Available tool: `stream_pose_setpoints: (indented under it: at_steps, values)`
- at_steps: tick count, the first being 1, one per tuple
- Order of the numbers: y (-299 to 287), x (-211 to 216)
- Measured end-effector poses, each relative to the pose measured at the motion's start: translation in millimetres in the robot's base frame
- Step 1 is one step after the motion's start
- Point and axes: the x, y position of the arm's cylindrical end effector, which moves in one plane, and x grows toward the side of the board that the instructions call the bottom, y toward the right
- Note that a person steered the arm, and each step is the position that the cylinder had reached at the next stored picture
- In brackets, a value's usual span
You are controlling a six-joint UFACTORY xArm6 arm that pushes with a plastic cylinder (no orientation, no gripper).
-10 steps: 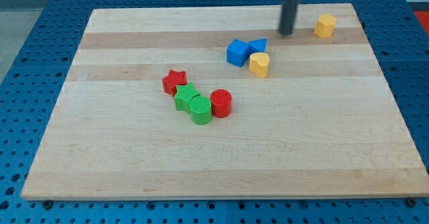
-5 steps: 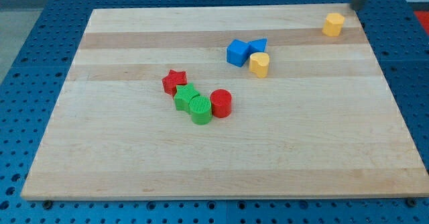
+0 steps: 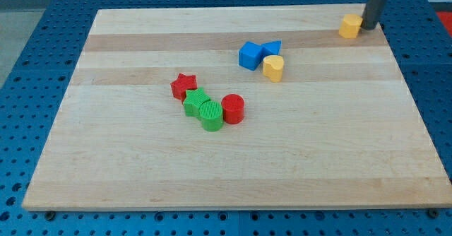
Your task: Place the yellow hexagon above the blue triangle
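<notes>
The yellow hexagon [image 3: 349, 25] sits near the top right corner of the wooden board [image 3: 141, 165]. My tip [image 3: 369, 27] stands just to its right, touching or nearly touching it. The blue triangle [image 3: 272, 49] lies left of them, near the board's upper middle, between a blue cube [image 3: 249, 55] on its left and a yellow heart [image 3: 273, 68] just below it.
A red star [image 3: 183, 85], a green star [image 3: 195, 102], a green cylinder [image 3: 210, 115] and a red cylinder [image 3: 233, 109] cluster near the board's middle. The board's right edge lies close to my tip.
My tip went from left of the yellow hexagon, past the top right corner, to its right side. The hexagon shifted slightly right, then stayed.
</notes>
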Motion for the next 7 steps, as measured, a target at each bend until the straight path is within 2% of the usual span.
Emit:
stream_pose_setpoints:
  at_steps: [7]
  values:
    - [-139.5, 7.7]
